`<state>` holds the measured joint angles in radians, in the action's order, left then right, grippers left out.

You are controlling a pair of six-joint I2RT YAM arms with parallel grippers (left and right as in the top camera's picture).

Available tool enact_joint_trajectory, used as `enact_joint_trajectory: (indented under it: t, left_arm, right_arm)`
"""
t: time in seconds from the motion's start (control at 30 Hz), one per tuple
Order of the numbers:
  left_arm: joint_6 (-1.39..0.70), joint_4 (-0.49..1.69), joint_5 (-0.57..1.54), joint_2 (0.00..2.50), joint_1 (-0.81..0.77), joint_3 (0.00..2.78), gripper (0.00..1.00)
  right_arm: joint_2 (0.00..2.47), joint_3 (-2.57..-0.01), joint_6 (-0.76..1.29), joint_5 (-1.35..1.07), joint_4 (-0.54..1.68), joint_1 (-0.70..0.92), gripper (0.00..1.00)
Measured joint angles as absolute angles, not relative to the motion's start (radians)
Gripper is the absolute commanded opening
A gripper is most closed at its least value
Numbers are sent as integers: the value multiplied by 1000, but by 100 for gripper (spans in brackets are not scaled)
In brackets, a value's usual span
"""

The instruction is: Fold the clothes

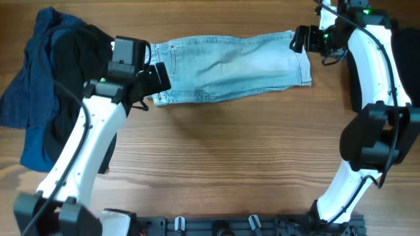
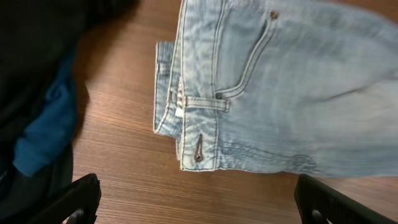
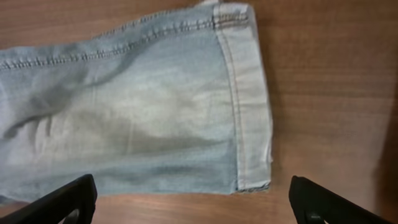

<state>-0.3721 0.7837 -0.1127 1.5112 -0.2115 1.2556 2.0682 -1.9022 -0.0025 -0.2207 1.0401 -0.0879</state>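
While the pale-blue denim shorts [image 1: 230, 69] lie flat on the far half of the brown wooden table [image 1: 230, 157], their long axis runs left to right: waistband [image 2: 186, 124] at the left, cuffed hem [image 3: 249, 93] at the right. At the waistband end stands the left gripper [image 1: 157, 77], at the hem end the right gripper [image 1: 303, 39]; each arm is nearer its own end. Both look down on the cloth with jaws spread wide, holding nothing; the black fingertips [image 2: 78, 199] hover over the ends of the denim. A heap of black and royal-blue garments [image 1: 46, 85] lies just left of the shorts.
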Motion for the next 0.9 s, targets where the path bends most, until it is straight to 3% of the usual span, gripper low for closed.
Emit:
enact_joint_trajectory:
  t: [0.9]
  left_arm:
    - [-371,714,-29,1665,-83,1256,100]
  right_arm:
    - [2197,-1902,-122,-323,1044,-198,98]
